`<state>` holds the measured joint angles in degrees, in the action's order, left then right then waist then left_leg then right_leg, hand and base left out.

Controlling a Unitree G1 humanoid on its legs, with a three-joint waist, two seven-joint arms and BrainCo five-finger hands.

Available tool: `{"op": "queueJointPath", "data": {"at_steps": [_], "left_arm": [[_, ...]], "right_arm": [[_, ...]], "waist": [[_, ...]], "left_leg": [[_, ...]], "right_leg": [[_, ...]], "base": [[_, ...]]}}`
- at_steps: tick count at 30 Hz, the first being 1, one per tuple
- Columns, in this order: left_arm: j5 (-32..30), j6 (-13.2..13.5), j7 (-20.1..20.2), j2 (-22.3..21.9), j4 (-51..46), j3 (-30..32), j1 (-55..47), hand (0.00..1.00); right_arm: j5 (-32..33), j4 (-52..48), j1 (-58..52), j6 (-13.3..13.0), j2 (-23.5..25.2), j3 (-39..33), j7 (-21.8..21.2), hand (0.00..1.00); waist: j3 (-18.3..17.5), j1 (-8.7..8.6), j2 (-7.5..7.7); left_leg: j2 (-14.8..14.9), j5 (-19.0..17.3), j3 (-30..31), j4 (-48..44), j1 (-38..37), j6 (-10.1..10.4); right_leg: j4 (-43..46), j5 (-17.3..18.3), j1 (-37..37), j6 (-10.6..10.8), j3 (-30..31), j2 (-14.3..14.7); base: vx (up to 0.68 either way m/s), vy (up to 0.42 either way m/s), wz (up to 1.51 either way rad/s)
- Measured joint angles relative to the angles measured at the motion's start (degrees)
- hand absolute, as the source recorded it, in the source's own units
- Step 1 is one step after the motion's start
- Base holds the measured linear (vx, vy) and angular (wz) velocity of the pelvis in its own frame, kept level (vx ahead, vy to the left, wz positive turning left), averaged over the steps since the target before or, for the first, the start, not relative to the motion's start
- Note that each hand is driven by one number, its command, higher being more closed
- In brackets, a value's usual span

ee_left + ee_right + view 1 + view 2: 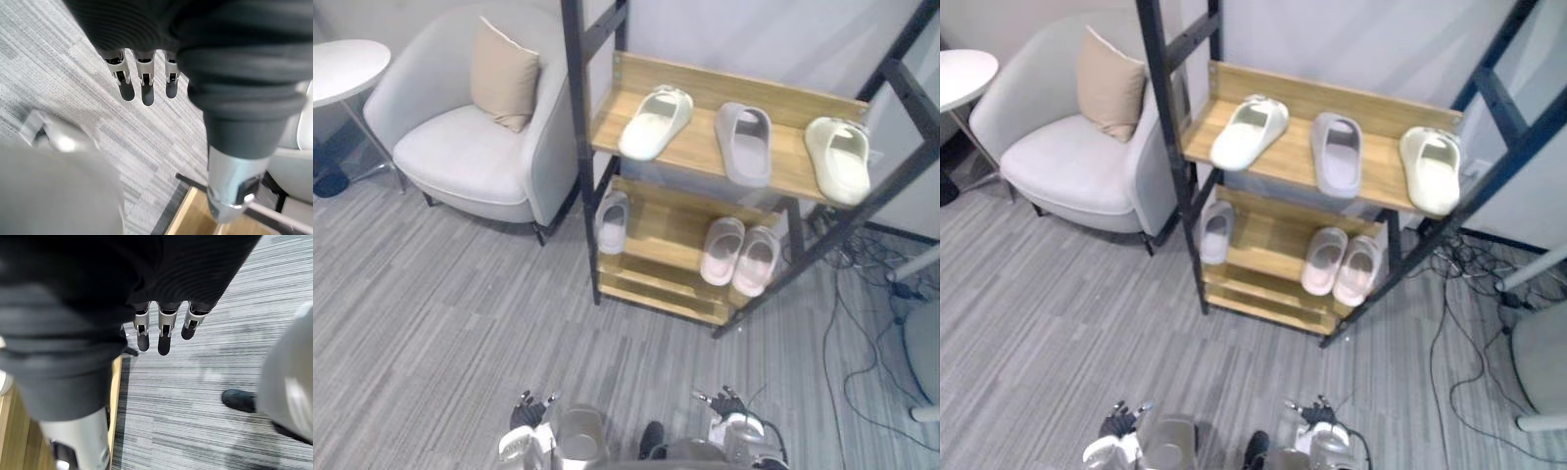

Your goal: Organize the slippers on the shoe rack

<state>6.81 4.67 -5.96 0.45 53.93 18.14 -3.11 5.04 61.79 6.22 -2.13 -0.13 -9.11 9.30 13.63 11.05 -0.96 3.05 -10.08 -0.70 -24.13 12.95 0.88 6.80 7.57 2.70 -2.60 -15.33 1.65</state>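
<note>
Cream foam slipper [656,122] lying askew on the top shelf of the black-framed wooden shoe rack [744,90]. Probably light, pliant, slightly slick: grip across the strap arch. Left robot hand [145,73] and right robot hand [166,325] hang empty, fingers relaxed.

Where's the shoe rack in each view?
Left eye view: shoe rack upper centre-right, right of the armchair.
Right eye view: upper centre.
Left wrist view: a wooden shelf corner beyond the left hand.
Right wrist view: a wooden shelf edge beside the right hand.
Shared landmark: the striped grey carpet under it.
</note>
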Motion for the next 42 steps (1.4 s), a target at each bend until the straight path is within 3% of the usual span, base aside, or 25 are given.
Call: {"op": "queueJointPath", "data": {"at_steps": [1,5,6,8,9,12,14,16,17,18,19,20,22,25,31,35,42], "left_arm": [[0.08,0.00,-0.04,0.73,0.69,0.22,-0.67,0.00],[-0.05,-0.16,0.01,0.82,0.90,0.73,-0.65,0.00],[-0.12,-0.14,0.05,0.94,1.28,0.68,-0.63,0.00],[-0.16,-0.12,0.11,1.10,1.83,-0.32,-0.68,0.00],[-0.15,-0.19,0.19,1.96,2.15,-1.59,-0.55,0.00],[-0.11,-0.40,0.65,3.93,3.29,-3.08,-1.13,0.00],[-0.13,-0.41,0.69,4.53,4.11,-3.58,-0.94,0.00],[-0.11,-0.37,0.64,4.33,4.10,-3.62,-0.78,0.00],[-0.04,-0.40,0.59,4.40,4.08,-3.51,-0.95,0.00],[-0.11,-0.40,0.55,4.79,4.05,-3.37,-0.84,0.00],[-0.17,-0.47,0.34,5.32,4.44,-3.32,-0.86,0.00],[-0.21,-0.46,0.07,4.91,4.63,-3.30,-0.77,0.00],[-0.50,-0.38,-0.21,2.36,4.93,-2.20,-0.31,0.00],[-0.51,-0.35,-0.24,1.77,5.31,-2.30,-0.03,0.00],[-0.54,-0.39,-0.19,2.19,6.54,-4.65,1.41,0.00],[-0.59,-0.39,-0.22,3.05,6.56,-6.48,1.45,0.00],[-1.19,-0.59,-0.55,5.62,7.88,-8.70,1.14,0.00]], "right_arm": [[0.00,-0.05,-0.05,0.00,1.11,0.19,0.01,0.00],[-0.03,-1.11,-0.21,-0.01,2.06,-0.35,0.02,0.00],[-0.14,-1.94,-0.27,-0.02,2.57,-0.75,-0.22,0.00],[-0.52,-2.50,-0.17,-0.16,2.89,-0.78,-0.76,0.00],[-0.60,-2.34,-0.45,-0.09,2.99,-0.47,-1.25,0.00],[-0.65,-0.40,-2.32,0.38,2.89,0.35,-1.63,0.00],[-0.73,0.75,-2.41,0.71,2.50,0.33,-1.62,0.00],[-1.61,0.76,-1.75,0.72,2.12,0.33,-1.64,0.00],[-2.34,0.84,-1.67,0.71,2.22,0.37,-1.66,0.00],[-2.72,1.12,-1.79,0.73,2.27,0.37,-1.65,0.00],[-2.73,2.37,-1.95,0.82,1.74,0.32,-1.64,0.00],[-2.74,2.76,-1.93,0.93,1.35,0.31,-1.61,0.00],[-2.76,3.05,-2.27,1.11,-0.56,0.25,-1.52,0.00],[-2.69,3.09,-3.38,1.10,-1.21,-0.22,-1.45,0.00],[-2.63,2.84,-3.54,0.91,-2.73,-1.73,-1.03,0.00],[-2.62,2.77,-3.52,0.76,-2.58,-1.74,-0.55,0.00],[-2.59,1.76,-3.87,0.40,-2.46,-1.66,1.07,0.00]], "waist": [[-0.52,0.74,1.22],[-0.92,1.18,2.24],[-1.17,1.54,2.55],[-1.49,1.63,2.10],[-1.58,1.46,2.41],[-2.57,0.70,4.05],[-2.73,-0.90,4.25],[-2.63,-1.94,3.41],[-2.82,-1.93,3.73],[-2.96,-1.92,4.49],[-3.69,-1.94,5.36],[-3.89,-1.90,4.90],[-4.50,-2.12,1.61],[-5.11,-2.41,0.67],[-5.32,-2.79,1.39],[-4.98,-3.57,1.63],[-4.88,-4.46,2.72]], "left_leg": [[-0.92,0.90,-1.10,2.97,-1.23,-1.01],[-2.05,0.03,-4.04,1.74,-2.62,-1.76],[-2.33,-0.12,-5.31,4.08,-5.34,-2.02],[-1.73,-1.72,-6.54,7.93,-9.82,-3.44],[-1.76,-2.92,-6.50,8.28,-11.64,-3.59],[-2.42,-4.61,-6.14,9.94,-17.10,-3.70],[-1.65,-4.52,-4.45,11.18,-19.18,-3.55],[0.50,-4.21,-2.90,11.26,-19.14,-3.01],[0.75,-3.83,-2.39,11.26,-18.91,-2.35],[0.20,-3.84,-1.45,11.25,-18.91,-2.23],[-0.55,-5.01,0.03,11.23,-19.12,0.29],[-0.10,-5.27,0.32,11.24,-19.12,0.71],[1.91,-5.03,1.93,11.58,-19.08,1.19],[3.29,-4.29,3.89,12.46,-19.81,2.39],[2.35,-4.16,6.13,13.89,-19.93,2.61],[0.57,-4.44,6.25,14.08,-19.94,2.53],[-0.81,-5.01,4.40,13.89,-19.11,2.24]], "right_leg": [[-1.22,-0.15,0.82,0.80,0.79,-0.77],[-1.62,-0.80,2.27,2.39,1.95,-2.74],[1.48,0.42,1.91,4.26,2.92,-3.72],[14.56,3.32,-2.30,8.07,3.56,-4.98],[24.99,3.37,-6.08,8.32,2.76,-6.50],[39.08,3.93,-10.71,6.51,0.17,-11.17],[36.03,5.19,-11.15,5.70,-0.65,-12.03],[25.69,5.20,-12.55,5.79,1.32,-10.14],[17.58,2.43,-12.13,5.62,3.49,-8.78],[11.87,-3.04,-11.44,5.22,5.34,-8.69],[8.75,-5.96,-10.30,5.67,6.34,-8.89],[7.83,-5.42,-9.80,5.84,6.35,-8.46],[1.75,-6.47,-6.68,4.93,4.59,-6.44],[-4.32,-8.51,-2.57,3.91,3.02,-4.44],[-11.82,-12.63,0.91,4.58,2.07,-4.26],[-11.89,-13.58,1.06,5.76,2.22,-6.03],[-12.28,-14.88,-0.98,5.75,5.05,-7.15]], "base": [[0.30,0.042,-0.33],[0.33,0.083,-0.09],[0.27,0.077,-0.38],[0.25,0.069,-0.42],[0.16,0.027,-0.18],[0.21,-0.049,0.08],[0.19,-0.094,0.40],[0.26,-0.148,0.35],[0.27,-0.185,0.19],[0.21,-0.205,0.28],[0.22,-0.229,0.22],[0.21,-0.244,0.21],[0.18,-0.177,0.11],[0.11,-0.127,0.21],[0.00,0.002,0.11],[-0.08,0.093,0.09],[-0.08,0.051,-0.19]]}}
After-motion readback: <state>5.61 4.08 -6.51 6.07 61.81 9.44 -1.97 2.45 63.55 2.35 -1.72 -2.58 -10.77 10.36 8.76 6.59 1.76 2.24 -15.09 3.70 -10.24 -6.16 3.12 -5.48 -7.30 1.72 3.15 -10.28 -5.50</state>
